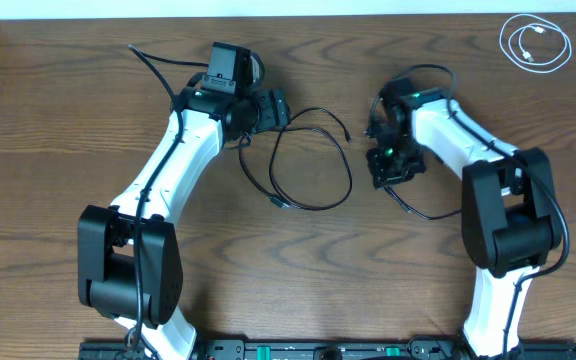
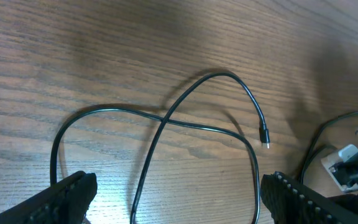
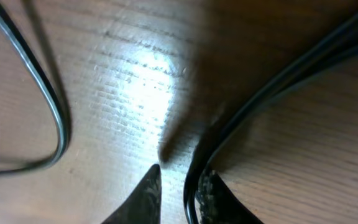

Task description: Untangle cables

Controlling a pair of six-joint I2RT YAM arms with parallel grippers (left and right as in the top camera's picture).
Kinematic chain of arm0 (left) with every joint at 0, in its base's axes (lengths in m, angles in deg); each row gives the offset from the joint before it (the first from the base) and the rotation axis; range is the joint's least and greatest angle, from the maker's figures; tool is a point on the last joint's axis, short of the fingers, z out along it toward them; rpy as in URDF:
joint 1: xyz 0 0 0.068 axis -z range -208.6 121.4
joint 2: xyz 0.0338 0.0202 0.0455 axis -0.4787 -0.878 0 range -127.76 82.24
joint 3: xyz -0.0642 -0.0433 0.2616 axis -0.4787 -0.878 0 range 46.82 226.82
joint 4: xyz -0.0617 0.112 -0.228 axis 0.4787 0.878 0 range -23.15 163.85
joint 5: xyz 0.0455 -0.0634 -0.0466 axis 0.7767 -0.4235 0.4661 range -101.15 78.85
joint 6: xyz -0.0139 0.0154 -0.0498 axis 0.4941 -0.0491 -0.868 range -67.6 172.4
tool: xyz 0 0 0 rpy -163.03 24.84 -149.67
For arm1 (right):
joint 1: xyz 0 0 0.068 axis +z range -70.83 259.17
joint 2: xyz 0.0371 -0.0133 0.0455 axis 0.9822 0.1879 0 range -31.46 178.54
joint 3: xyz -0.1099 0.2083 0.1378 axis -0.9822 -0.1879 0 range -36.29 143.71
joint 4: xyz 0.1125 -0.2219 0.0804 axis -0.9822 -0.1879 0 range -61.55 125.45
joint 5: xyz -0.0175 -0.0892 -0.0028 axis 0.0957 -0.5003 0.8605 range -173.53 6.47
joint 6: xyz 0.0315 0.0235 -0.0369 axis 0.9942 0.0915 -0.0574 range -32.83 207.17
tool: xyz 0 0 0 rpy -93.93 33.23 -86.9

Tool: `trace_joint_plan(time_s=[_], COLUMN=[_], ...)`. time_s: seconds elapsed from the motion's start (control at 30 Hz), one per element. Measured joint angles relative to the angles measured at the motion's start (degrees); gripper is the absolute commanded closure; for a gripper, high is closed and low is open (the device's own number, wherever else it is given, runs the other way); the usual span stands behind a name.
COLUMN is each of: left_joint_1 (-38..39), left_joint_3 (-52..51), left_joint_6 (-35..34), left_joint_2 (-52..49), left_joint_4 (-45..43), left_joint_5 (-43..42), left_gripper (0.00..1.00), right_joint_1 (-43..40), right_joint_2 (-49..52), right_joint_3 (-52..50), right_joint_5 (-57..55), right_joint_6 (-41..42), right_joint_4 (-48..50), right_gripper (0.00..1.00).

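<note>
A thin black cable (image 1: 313, 160) lies in a crossed loop on the wooden table between the arms; its small plug (image 2: 265, 138) rests free on the wood. My left gripper (image 1: 276, 108) hovers at the loop's left side, open wide, and strands of the cable (image 2: 210, 127) run between its fingers (image 2: 73, 193) untouched. My right gripper (image 1: 388, 165) points down at the table. In the right wrist view its jaws (image 3: 179, 186) stand slightly apart. A black cable (image 3: 272, 81) passes between them against the right finger, with a gap to the left one. A white cable (image 1: 535, 43) lies coiled at the far right corner.
Another black strand (image 1: 423, 212) trails from under the right gripper toward the right arm's base. A curved cable section (image 3: 48, 99) lies to the left of the right jaws. Both arm bases stand at the table's near edge (image 1: 298, 350).
</note>
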Motion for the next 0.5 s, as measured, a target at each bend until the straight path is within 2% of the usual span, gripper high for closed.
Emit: trace_joint_plan(time_s=[0.23,0.27,0.3,0.5], left_joint_1=[-0.02,-0.02,-0.02,-0.02], left_joint_3=[0.00,0.00,0.00,0.00], left_joint_6=[0.02,0.00,0.00,0.00], left_joint_2=[-0.02,0.00,0.00,-0.02], left_joint_4=[0.02,0.02,0.00,0.00], left_joint_5=[0.00,0.02,0.00,0.02], left_gripper=[0.11,0.11,0.11,0.11], right_joint_1=[2.93,3.17,3.30,3.32], right_joint_2=[-3.85,-4.24,-4.55,-4.85], right_joint_3=[-6.54,-7.32,-7.91,-7.72], right_joint_5=[-7.34,-7.85,-8.15,-8.79], right_joint_6=[4.92,5.16,5.33,6.40], right_joint_4=[7.37,8.20,8.79,8.44], right_gripper=[0.92,0.93,0.99,0.99])
